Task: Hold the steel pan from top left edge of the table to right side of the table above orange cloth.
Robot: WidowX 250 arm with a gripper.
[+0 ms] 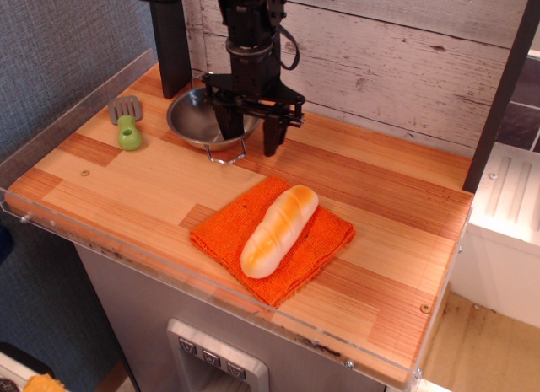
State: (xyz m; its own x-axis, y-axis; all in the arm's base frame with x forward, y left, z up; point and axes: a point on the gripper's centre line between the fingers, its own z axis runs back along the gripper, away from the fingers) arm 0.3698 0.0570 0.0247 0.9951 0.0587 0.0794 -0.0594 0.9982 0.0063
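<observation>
That steel pan (202, 119) looks light and rigid but slick, so I'd pinch its thin right rim, one finger inside and one outside, instead of the wire loop handle. It's a shiny round bowl sitting on the tabletop (152, 183) in the upper left of the frame. The tool (251, 131) hangs spread over that rim, gripping nothing. The orange cloth (321, 236) lies lower centre, under a bread loaf (279, 228).

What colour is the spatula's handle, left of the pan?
Bright green handle, grey head; the spatula shows clearly in the only view, left of the pan.
</observation>
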